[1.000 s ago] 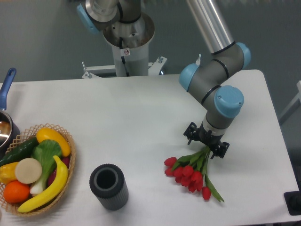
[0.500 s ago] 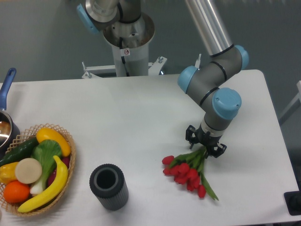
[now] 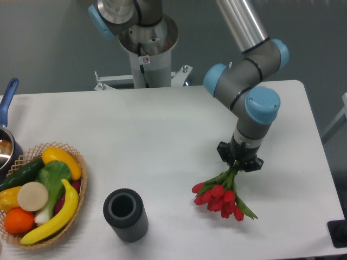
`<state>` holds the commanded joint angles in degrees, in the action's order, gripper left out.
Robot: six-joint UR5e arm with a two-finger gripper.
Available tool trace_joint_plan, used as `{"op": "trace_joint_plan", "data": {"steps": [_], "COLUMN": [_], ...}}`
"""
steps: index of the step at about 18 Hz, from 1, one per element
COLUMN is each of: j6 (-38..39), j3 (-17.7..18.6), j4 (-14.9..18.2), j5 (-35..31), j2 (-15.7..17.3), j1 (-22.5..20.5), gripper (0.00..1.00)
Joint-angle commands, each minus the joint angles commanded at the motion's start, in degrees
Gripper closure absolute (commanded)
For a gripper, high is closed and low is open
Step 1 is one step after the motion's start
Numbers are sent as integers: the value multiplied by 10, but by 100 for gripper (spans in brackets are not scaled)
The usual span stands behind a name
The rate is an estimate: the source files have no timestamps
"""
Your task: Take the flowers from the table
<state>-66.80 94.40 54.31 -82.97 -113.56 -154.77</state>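
The flowers [image 3: 219, 196], a small bunch of red tulip buds with green stems and leaves, hang at the right front of the white table [image 3: 162, 141]. My gripper [image 3: 239, 162] is shut on the green stems well above the buds. The bunch is tilted, buds pointing down and to the left, and looks lifted a little off the tabletop. The fingertips are mostly hidden by the gripper body and the stems.
A dark ribbed cylindrical vase [image 3: 126, 214] stands at the front centre-left. A wicker basket [image 3: 80, 184] with bananas, an orange, a cucumber and a leafy vegetable sits at the front left. A pot with a blue handle [image 3: 7, 100] is at the left edge.
The gripper has closed on the stems and risen slightly. The bunch has swung under it, buds gathered closer together and drawn up from the table.
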Motion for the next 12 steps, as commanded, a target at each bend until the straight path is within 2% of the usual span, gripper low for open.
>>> {"op": "trace_joint_plan", "data": {"steps": [7,12], "j6": [-7,-36], "j3": [-113,-147], "j4": [126,166], "j5": [-16,-25], "j2": [-2,-2], "j1": [-3,-2], "gripper": [100,100]}}
